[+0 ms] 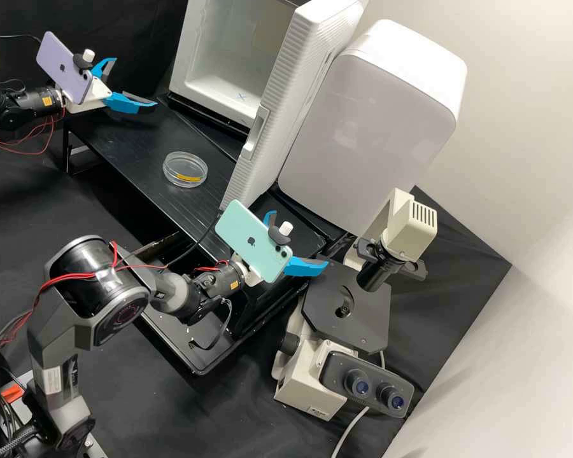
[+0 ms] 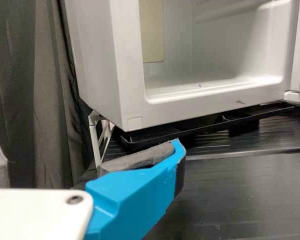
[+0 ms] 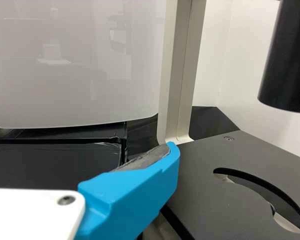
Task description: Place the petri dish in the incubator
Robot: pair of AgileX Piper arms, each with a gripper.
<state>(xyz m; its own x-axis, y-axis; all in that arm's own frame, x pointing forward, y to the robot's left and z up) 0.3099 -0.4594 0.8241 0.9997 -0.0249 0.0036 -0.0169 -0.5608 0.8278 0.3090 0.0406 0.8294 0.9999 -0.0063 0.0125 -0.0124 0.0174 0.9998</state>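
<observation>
- Microscope [image 1: 344, 331] is met nearest, at the bench's front, with the right gripper [image 1: 299, 240] held just beside its black stage [image 3: 215, 155]; the blue fingers are parted and nothing is held
- Petri dish [image 1: 185, 169] is found farther back, lying flat on the black shelf [image 1: 127, 146] in front of the incubator [image 1: 223, 57], lid on, a yellow strip inside, well apart from both grippers
- Handling is judged as follows: light, stiff, smooth and brittle clear plastic with a loose lid, best taken across the rim from opposite sides, kept level and squeezed gently so the lid is not shed
- Left gripper [image 1: 130, 84] is held beyond the dish, over the shelf's far end, fingers spread and empty
- Farthest, the incubator's door [image 1: 286, 95] is swung open, the white chamber turned toward the shelf
</observation>
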